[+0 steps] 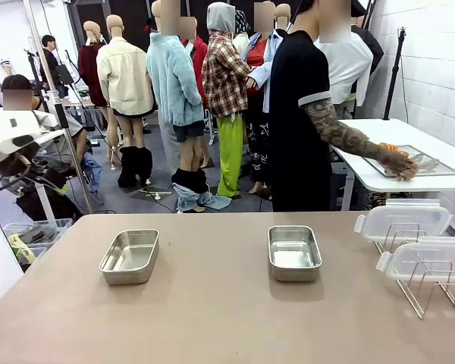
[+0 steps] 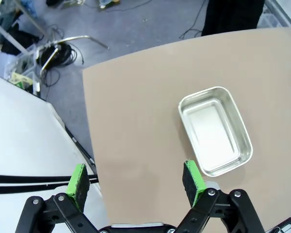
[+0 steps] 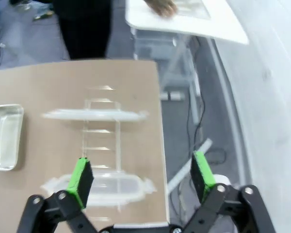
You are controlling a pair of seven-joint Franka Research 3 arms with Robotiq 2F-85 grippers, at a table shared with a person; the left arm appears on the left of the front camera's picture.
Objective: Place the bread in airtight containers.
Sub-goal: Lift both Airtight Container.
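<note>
The surface (image 1: 212, 326) holds two empty tubs (image 1: 130, 256), and two clear lids (image 1: 403, 221) at its right edge. The left pincer (image 2: 136, 177) and right pincer (image 3: 141, 172) gape apart.

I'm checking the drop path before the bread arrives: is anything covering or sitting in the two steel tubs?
Nothing visible does. The left tub and the right tub both stand open and empty. Their clear lids rest apart from them on the wire rack, off to the right.
</note>
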